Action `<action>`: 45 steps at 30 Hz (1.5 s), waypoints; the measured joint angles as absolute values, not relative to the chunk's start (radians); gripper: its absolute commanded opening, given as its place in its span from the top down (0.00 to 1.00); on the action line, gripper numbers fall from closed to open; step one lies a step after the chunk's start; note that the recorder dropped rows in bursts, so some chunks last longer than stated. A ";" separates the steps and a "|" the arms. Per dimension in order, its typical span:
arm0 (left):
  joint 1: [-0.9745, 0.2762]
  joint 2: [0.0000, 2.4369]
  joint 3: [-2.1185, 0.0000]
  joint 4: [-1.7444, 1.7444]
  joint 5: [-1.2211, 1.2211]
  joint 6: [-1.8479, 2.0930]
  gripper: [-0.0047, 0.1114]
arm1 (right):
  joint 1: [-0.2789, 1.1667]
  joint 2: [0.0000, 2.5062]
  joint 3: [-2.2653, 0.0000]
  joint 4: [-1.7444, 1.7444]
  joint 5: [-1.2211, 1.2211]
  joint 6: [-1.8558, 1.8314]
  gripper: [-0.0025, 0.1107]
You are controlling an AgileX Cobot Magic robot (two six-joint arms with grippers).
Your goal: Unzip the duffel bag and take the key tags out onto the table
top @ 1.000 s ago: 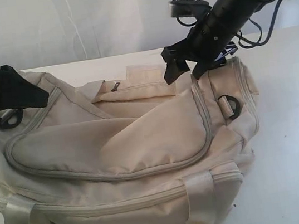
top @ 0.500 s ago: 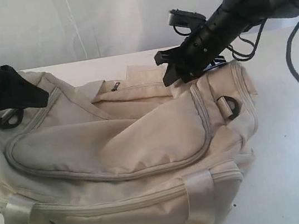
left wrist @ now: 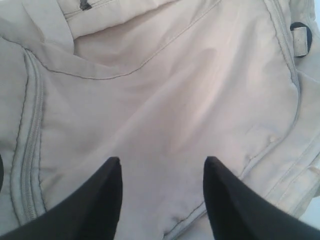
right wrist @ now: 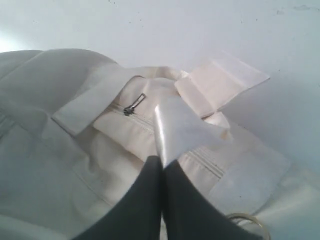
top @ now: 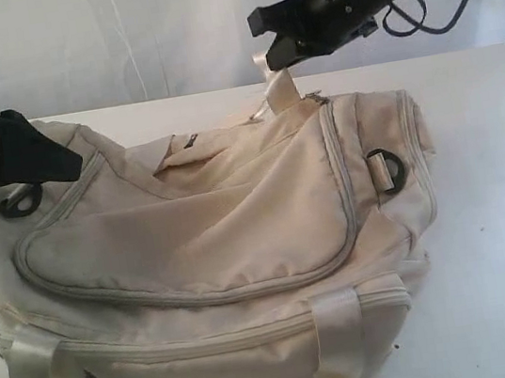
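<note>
The cream duffel bag [top: 214,252] lies on the white table [top: 504,246], its curved flap zip [top: 202,298] shut. My right gripper [top: 270,53] hangs above the bag's far side, shut on a shiny webbing handle [top: 278,92] and holding it taut; in the right wrist view the strap [right wrist: 175,125] runs out from between the closed tips [right wrist: 162,162]. My left gripper [top: 73,163] hovers open over the bag's left end, and the flap fabric [left wrist: 165,100] fills the left wrist view beyond its spread tips [left wrist: 162,165]. The key tags are hidden.
A small dark zip puller [top: 193,143] sits on a pocket near the bag's top. Black D-rings mark the right end [top: 387,169] and the left end [top: 18,200]. A front pocket zip [top: 209,343] faces the camera. A white backdrop rises behind the table.
My right gripper closed on the webbing handle and rose, pulling the strap and the bag's top right fabric upward. The left arm has not moved.
</note>
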State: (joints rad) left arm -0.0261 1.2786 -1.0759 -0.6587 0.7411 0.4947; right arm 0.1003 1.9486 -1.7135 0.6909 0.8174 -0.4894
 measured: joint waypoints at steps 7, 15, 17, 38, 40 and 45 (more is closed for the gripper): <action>-0.026 1.279 -1.076 -0.659 0.741 0.495 0.50 | 0.100 1.871 -1.713 0.635 0.834 -0.492 0.98; -0.026 1.279 -1.076 -0.662 0.737 0.511 0.50 | 0.100 1.838 -1.713 0.633 0.921 -0.492 0.98; -0.026 1.279 -1.076 -0.662 0.735 0.511 0.50 | 0.100 1.834 -1.713 0.624 0.933 -0.492 0.98; -0.026 1.283 -1.076 -0.695 0.723 0.526 0.50 | 0.100 1.851 -1.713 0.247 0.935 -0.296 0.57; -0.036 1.318 -1.087 -0.760 0.709 0.581 0.50 | 0.100 1.869 -1.713 0.230 0.944 -0.290 0.57; -0.094 1.628 -1.327 -0.982 0.765 0.680 0.50 | 0.100 1.821 -1.713 0.102 1.014 -0.184 0.57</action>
